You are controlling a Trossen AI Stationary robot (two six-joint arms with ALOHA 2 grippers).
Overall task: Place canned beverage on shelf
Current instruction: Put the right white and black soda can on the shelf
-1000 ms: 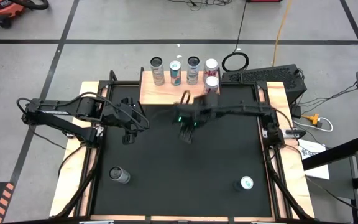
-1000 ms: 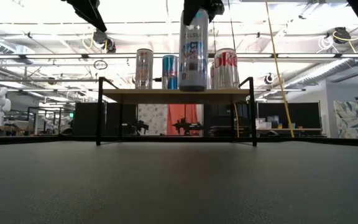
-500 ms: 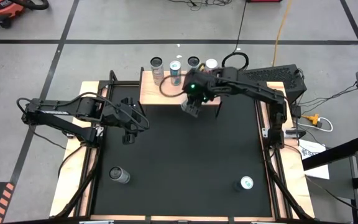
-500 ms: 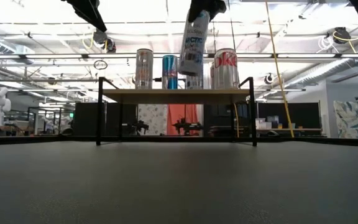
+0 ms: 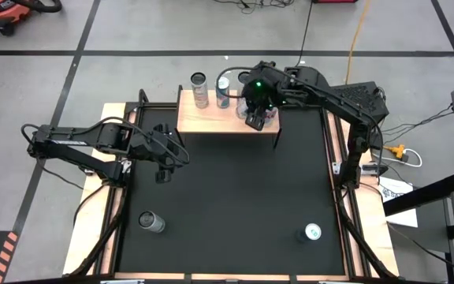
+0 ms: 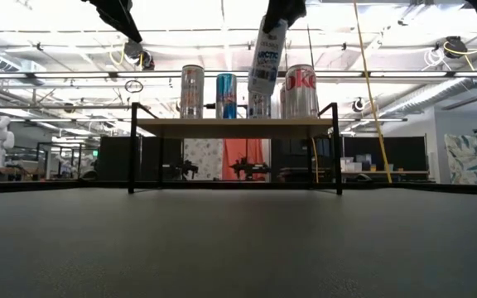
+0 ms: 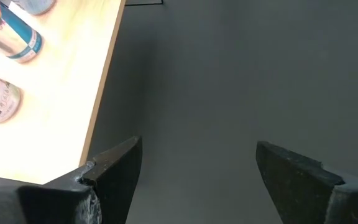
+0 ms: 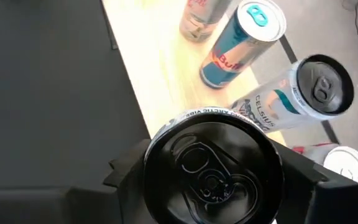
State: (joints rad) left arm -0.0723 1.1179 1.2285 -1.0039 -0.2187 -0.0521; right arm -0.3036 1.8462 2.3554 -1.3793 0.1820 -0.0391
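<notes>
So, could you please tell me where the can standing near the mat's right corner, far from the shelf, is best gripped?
Probably by its round side wall, near mid-height, coming in level from the shelf side. The can seems to stand upright, its light lid facing up, with bare mat all round it.

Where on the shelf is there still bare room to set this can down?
The shelf's front strip, ahead of the can row, is bare, widest at its left front corner. The back row is crowded: silver can, blue can, Celsius can and Diet Coke can. The right gripper holds its can tilted above the right half.
</notes>
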